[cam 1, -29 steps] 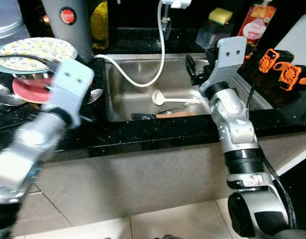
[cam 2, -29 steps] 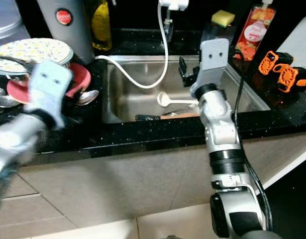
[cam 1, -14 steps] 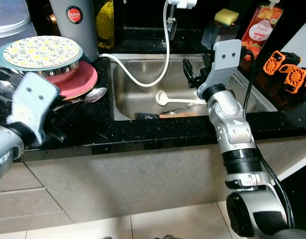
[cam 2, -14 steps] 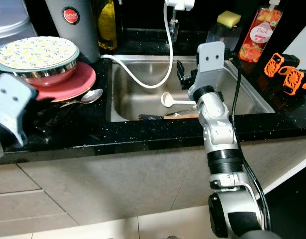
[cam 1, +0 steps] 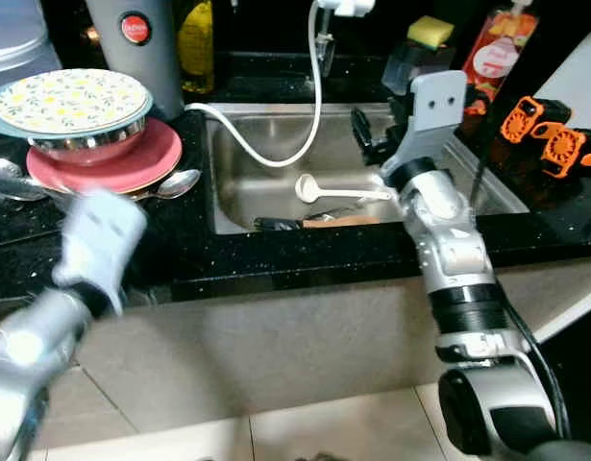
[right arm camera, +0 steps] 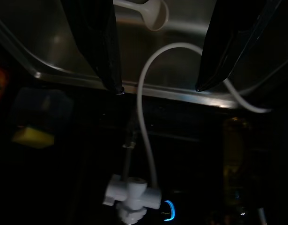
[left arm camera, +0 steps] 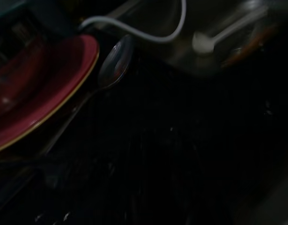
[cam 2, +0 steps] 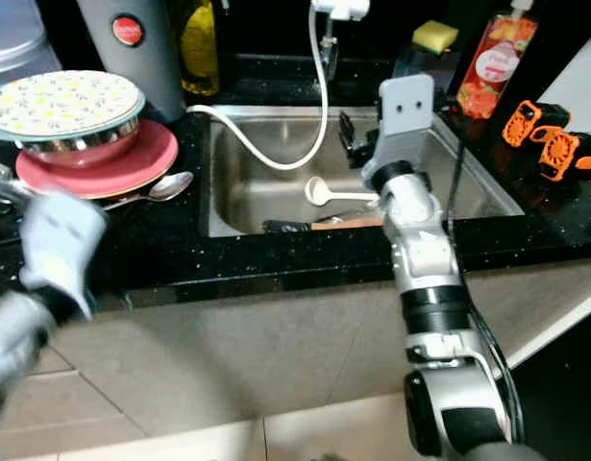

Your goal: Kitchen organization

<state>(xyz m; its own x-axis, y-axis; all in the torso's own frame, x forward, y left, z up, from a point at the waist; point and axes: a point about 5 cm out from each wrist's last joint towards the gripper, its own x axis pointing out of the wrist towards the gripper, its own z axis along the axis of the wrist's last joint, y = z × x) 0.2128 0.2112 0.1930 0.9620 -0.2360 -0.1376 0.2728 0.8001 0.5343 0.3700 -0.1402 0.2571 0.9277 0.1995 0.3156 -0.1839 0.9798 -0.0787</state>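
My right gripper (cam 1: 368, 136) hangs open over the right side of the steel sink (cam 1: 235, 144), with nothing between its fingers (right arm camera: 104, 51). A white ladle (cam 1: 310, 189) lies in the basin just below it, beside a dark utensil with a wooden handle (cam 1: 319, 221). A white hose (cam 1: 276, 154) curves down from the tap into the sink. Left of the sink stands a stack: a floral plate (cam 1: 69, 99) on a bowl on a red plate (left arm camera: 36, 89), with a spoon (left arm camera: 113, 65) beside it. My left arm (cam 1: 101, 235) is blurred, low against the counter's front edge.
Along the back stand a grey flask (cam 1: 141, 43), a yellow bottle (cam 1: 191, 48), a yellow sponge (cam 1: 428, 29) and a red soap pouch (cam 1: 497, 48). Orange parts (cam 1: 550, 130) and a white board (cam 1: 583, 67) lie right of the sink. Tiled floor lies below.
My left arm has dropped from beside the plate stack down to the counter's front edge. The right arm stays over the sink. The camera shifted slightly.
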